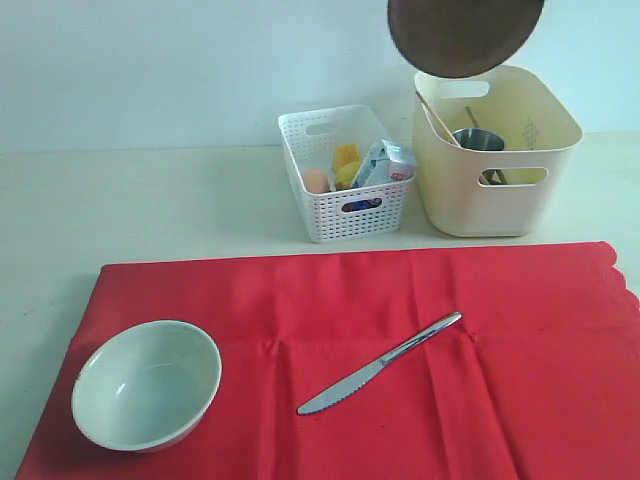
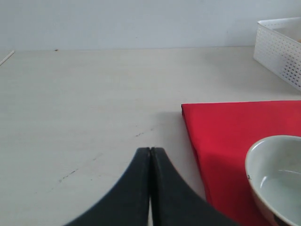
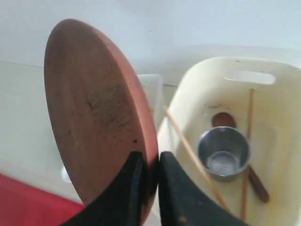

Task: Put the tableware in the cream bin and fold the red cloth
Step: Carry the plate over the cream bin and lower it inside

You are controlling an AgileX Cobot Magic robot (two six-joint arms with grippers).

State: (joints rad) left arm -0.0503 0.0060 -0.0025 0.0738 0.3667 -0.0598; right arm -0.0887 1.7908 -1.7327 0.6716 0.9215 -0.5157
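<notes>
Closest to us sits the pale green-white round bowl, on the front left of the big red cloth. The shiny metal knife lies slantwise in the middle of the cloth. Up high, the right gripper pinches the rim of the brown-red round plate, its black fingers nearly together. The plate stands on edge over the left side of the tall cream plastic bin, so I think it mostly needs to go down. Inside the bin lie the steel cup, dark wooden spoon and thin wooden chopsticks. The left gripper is squeezed shut with nothing in it, near the bowl.
</notes>
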